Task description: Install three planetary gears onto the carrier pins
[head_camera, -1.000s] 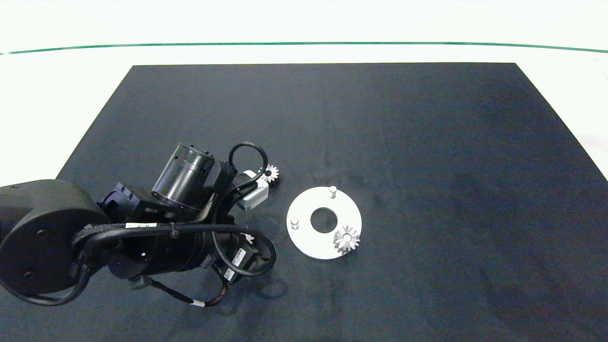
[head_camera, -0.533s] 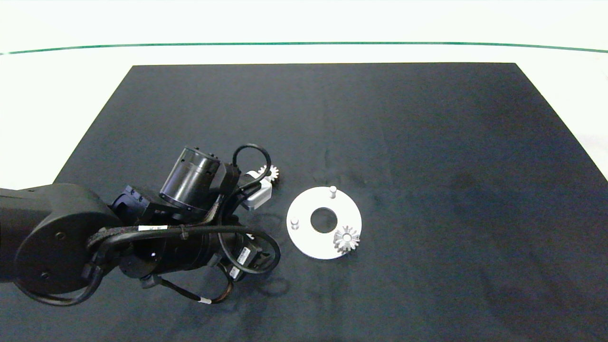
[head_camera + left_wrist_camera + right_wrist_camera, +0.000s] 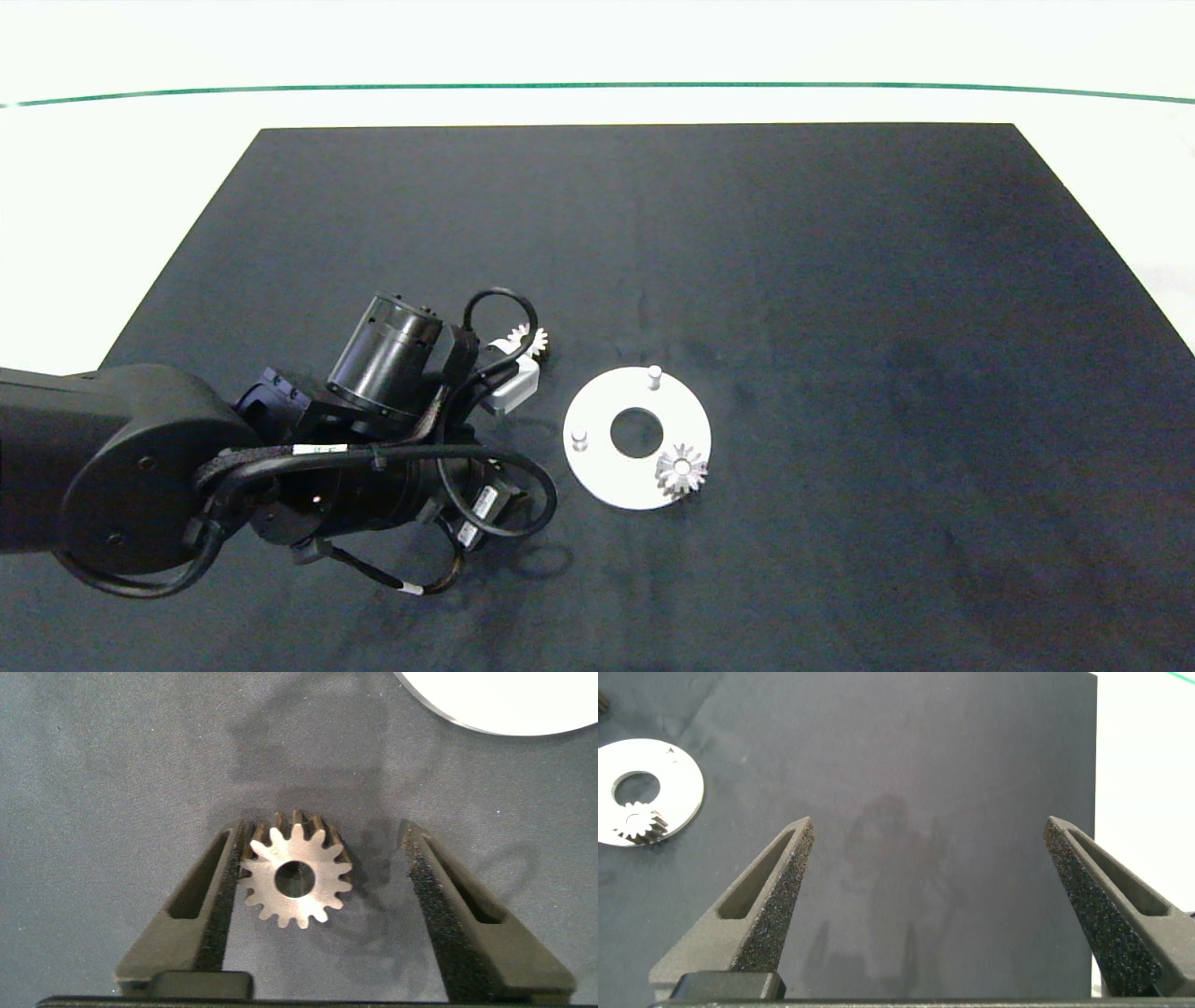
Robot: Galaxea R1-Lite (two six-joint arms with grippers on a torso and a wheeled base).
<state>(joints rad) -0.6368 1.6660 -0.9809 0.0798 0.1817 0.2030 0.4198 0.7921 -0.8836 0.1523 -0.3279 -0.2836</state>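
One silvery planetary gear [image 3: 294, 879] lies flat on the black mat between the open fingers of my left gripper [image 3: 324, 833]. It sits close against one finger [image 3: 217, 891], with a gap to the other. From above, another loose gear [image 3: 533, 339] peeks out just beyond the left gripper [image 3: 521, 353], left of the white disc [image 3: 607, 471]. A third gear [image 3: 681, 469] sits on the disc's near-right pin. Two carrier pins [image 3: 654, 376] [image 3: 579, 437] stand bare. My right gripper [image 3: 929, 826] hangs open over bare mat, far from the disc [image 3: 677, 779].
The black mat [image 3: 840, 280] covers most of the white table, whose green line [image 3: 597, 86] runs along the far side. The left arm's body and cables [image 3: 308, 467] fill the near-left corner. The disc's edge [image 3: 505, 705] lies just beyond the left fingers.
The left arm has crept to the right, bringing its fingers around a loose gear. The disc and its seated gear have not moved.
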